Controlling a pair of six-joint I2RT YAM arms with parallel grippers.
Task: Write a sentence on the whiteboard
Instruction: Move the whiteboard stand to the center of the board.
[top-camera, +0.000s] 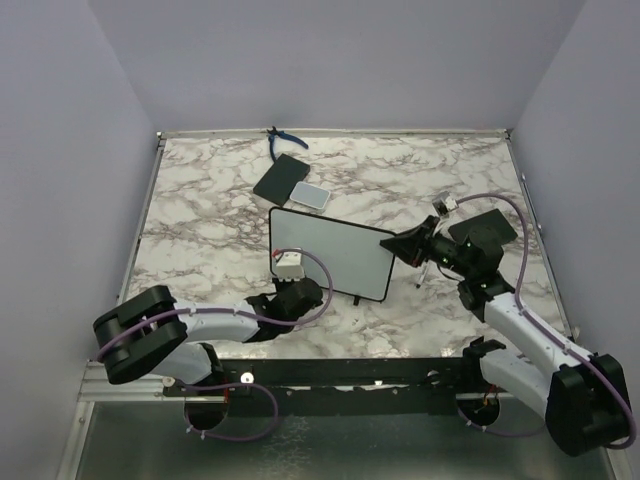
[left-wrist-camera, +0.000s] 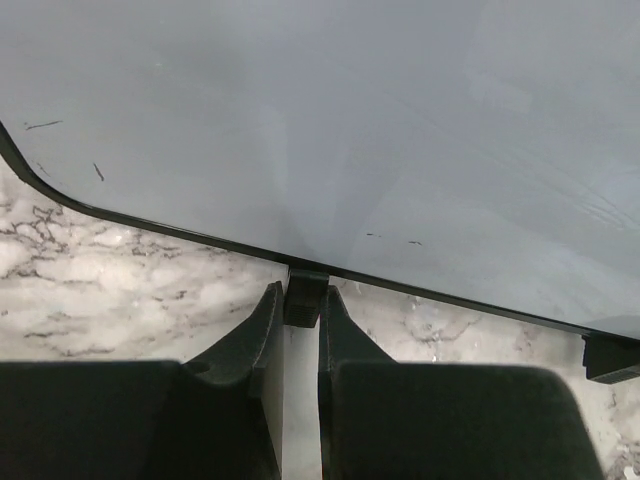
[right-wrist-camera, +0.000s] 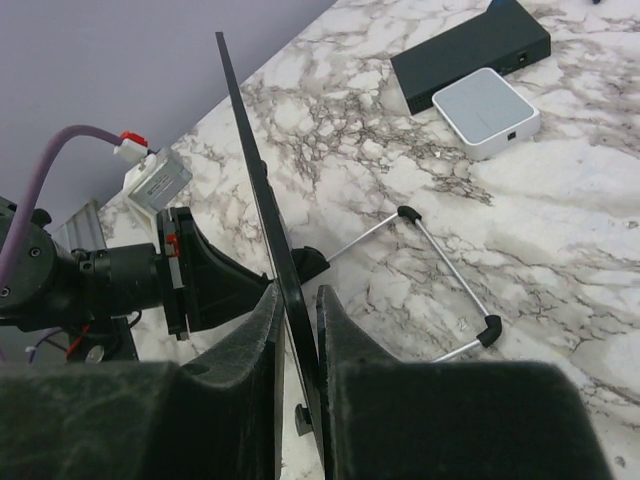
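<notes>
The whiteboard (top-camera: 330, 255) stands mid-bench (top-camera: 200, 220), its face nearly bare, long axis running left to right between the arms. The left claw (left-wrist-camera: 302, 292) pinches the foot (left-wrist-camera: 305, 302) under its lower edge. The right claw (right-wrist-camera: 297, 300) clamps its right end.

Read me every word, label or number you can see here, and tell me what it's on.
Nothing can be read clearly.
whiteboard: no words, only a few faint dark specks.
small white box: has a printed label, too blurred to read.
</notes>
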